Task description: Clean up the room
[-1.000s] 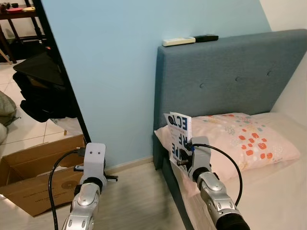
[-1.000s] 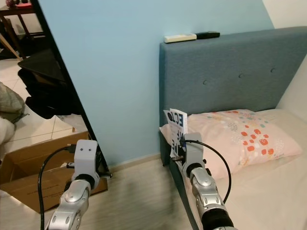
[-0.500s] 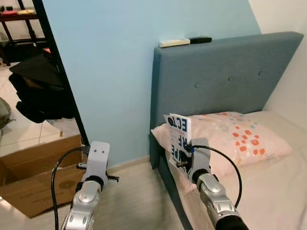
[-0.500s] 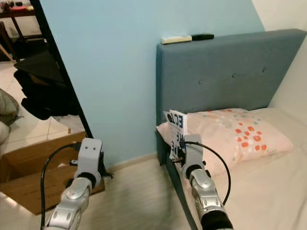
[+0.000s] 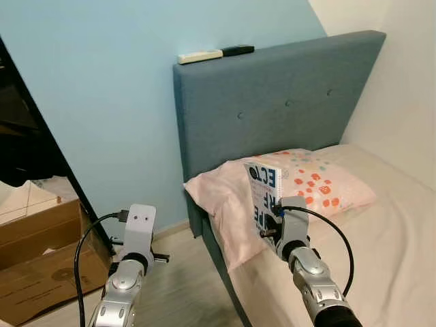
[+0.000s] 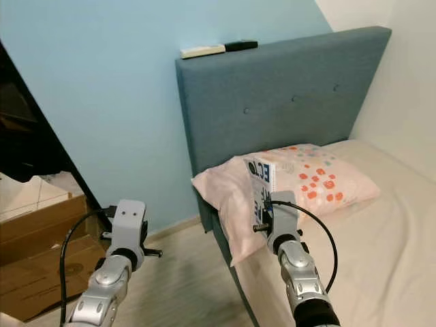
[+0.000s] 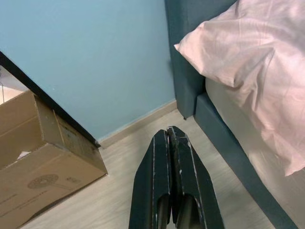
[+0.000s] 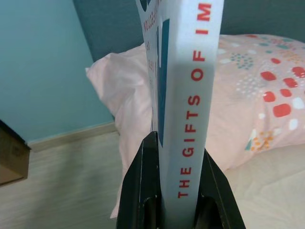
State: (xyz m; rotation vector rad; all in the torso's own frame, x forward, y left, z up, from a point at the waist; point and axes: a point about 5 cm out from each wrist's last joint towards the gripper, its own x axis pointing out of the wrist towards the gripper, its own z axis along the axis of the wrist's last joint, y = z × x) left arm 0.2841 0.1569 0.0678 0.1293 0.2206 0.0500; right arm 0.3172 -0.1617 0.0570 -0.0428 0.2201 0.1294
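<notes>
Right wrist view shows fingers clamping book spine.

Both silver arms reach forward, bent at the elbow. The left tool has its two black fingers pressed together with nothing between them. The right tool is raised at the right, and its fingers are clamped on both sides of a book, which stands upright.
</notes>
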